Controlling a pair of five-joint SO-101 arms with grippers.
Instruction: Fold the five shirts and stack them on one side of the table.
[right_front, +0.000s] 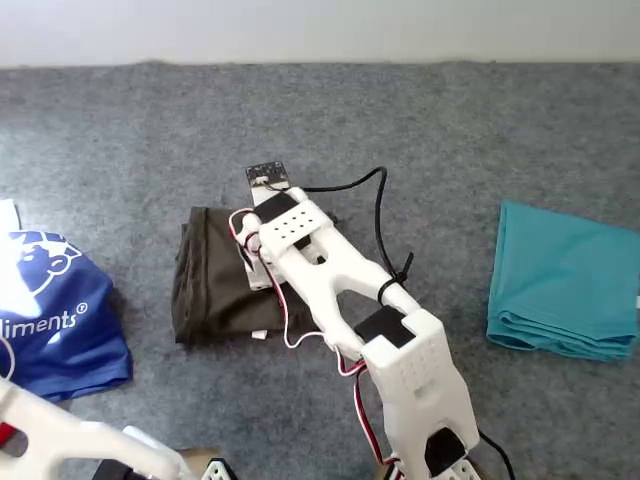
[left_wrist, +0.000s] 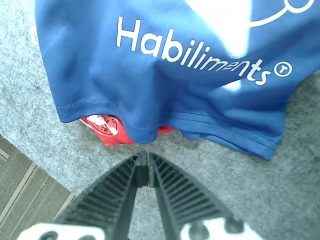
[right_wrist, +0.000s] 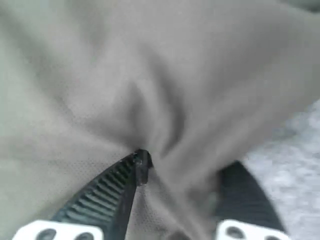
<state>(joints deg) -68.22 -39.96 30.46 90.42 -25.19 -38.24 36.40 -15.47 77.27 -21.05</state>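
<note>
The grey table (right_front: 450, 120) carries three patches of cloth in the high view. One is the blue shirt (right_front: 60, 320) at nine o'clock, against the table edge. The teal shirt (right_front: 560, 280) lies folded flat at three o'clock, well apart from the others. The olive shirt (right_front: 205, 280) sits just toward nine o'clock from the middle, folded to a rough rectangle whose long axis runs twelve to six.

My right arm comes in from five o'clock and ends over the olive shirt's three o'clock edge. My right gripper (right_wrist: 190, 170) has its jaws well apart and pressed into that cloth, with a ridge of fabric humped between them. I judge nothing is pinched yet.

My left gripper (left_wrist: 143, 157) is closed tip to tip and holds nothing. It hangs just off the blue shirt's hem, and a corner of the red shirt (left_wrist: 102, 127) pokes out from under that hem.

So the olive shirt belongs to my right arm. If I stack on the teal shirt, the carry runs toward three o'clock, across the olive shirt's long axis.
</note>
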